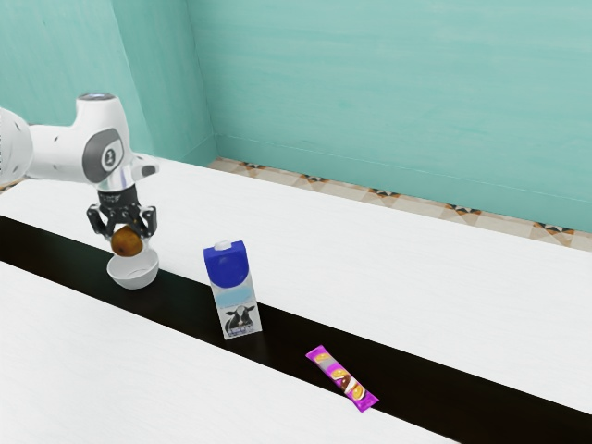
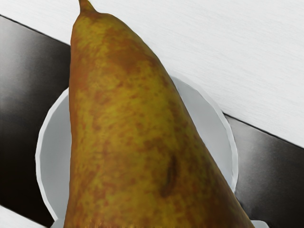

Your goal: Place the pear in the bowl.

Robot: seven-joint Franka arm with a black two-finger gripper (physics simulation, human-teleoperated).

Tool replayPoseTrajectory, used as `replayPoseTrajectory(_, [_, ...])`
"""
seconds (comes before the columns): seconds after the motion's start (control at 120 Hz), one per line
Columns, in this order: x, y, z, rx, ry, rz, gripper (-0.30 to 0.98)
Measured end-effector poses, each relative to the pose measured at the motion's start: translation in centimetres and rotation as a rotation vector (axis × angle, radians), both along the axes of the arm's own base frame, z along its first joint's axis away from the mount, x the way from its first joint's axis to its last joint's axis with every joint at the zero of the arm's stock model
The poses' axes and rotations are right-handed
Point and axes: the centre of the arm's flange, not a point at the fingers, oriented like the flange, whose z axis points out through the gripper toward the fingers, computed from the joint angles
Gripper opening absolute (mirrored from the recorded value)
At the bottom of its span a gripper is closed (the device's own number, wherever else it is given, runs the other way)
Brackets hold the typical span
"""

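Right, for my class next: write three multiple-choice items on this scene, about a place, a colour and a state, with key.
1. Where is the brownish-yellow pear?
A) over the round white bowl
B) on the floor
C) under the bowl

2. What colour is the tall milk carton's top?
A) red
B) green
C) blue

3. How is the carton?
A) lying flat
B) upright
C) upside down

Key:
1 A: both views show the pear over the bowl.
2 C: its top is blue.
3 B: its white cap is uppermost.

Reaching the arm [image 1: 63,153] in from the exterior view's left, roughly level, then pointing the gripper [image 1: 126,239] pretty much straight down, with fingers [image 1: 151,222] spread but clamped on a load.
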Motion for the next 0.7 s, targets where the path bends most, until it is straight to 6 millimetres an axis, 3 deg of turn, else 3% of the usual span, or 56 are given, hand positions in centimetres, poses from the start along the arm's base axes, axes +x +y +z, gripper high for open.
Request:
replayPoseTrajectory(0.1, [-0.2, 0.5, -1.6, -0.004, 0.024, 0.004, 0.32])
replayPoseTrajectory(0.208, [-0.2, 0.8, -2.0, -0.005, 0.028, 0.004, 0.32])
replayPoseTrajectory(0.35, [-0.3, 0.9, -2.0, -0.009, 0.024, 0.001, 0.50])
replayPoseTrajectory(0.508, [-0.1, 0.7, -1.6, -0.011, 0.017, -0.011, 0.60])
replayPoseTrajectory(0.625, [0.1, -0.8, 1.0, -0.007, -0.020, -0.052, 0.63])
replayPoseTrajectory(0.7, [-0.2, -4.6, 5.0, -0.010, -0.060, -0.141, 0.65])
